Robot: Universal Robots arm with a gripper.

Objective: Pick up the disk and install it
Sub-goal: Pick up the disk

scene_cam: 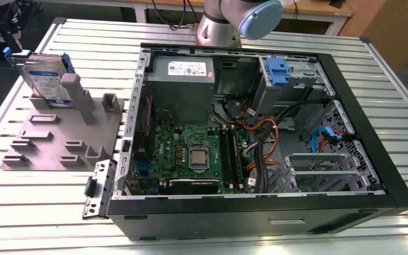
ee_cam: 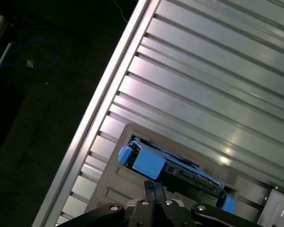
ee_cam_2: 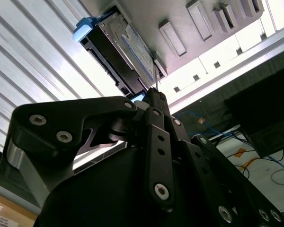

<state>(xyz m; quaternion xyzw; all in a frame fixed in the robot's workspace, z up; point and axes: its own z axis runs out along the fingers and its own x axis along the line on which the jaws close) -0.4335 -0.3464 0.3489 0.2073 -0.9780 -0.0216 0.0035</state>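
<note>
- The disk (scene_cam: 43, 78) stands on edge in a slot of the grey holder plate (scene_cam: 55, 139), at the exterior view's left of the open computer case (scene_cam: 374, 175), with one of the plate's upright posts just in front of it.
- Its blue rails run around its edges. In both wrist views I see it from one end, blue tab toward me: (ee_cam_2: 125, 49) and (ee_cam: 173, 168).
- My gripper (ee_cam_2: 156, 93) is aimed at that end of the disk, close to it. I cannot tell whether the tips touch it.
- My fingers are pressed together and pinch nothing, as the first wrist view also shows (ee_cam: 154, 187).
- So I judge that the pick-up has not been made: the disk sits in its holder, not in my grasp.
- Inside the case, the drive cage with the blue latch (scene_cam: 278, 71) is at the far corner, well apart from the disk.
- Both the lifting and the fitting are left to do. The ribbed metal table (scene_cam: 41, 218) carries the plate and the case.
</note>
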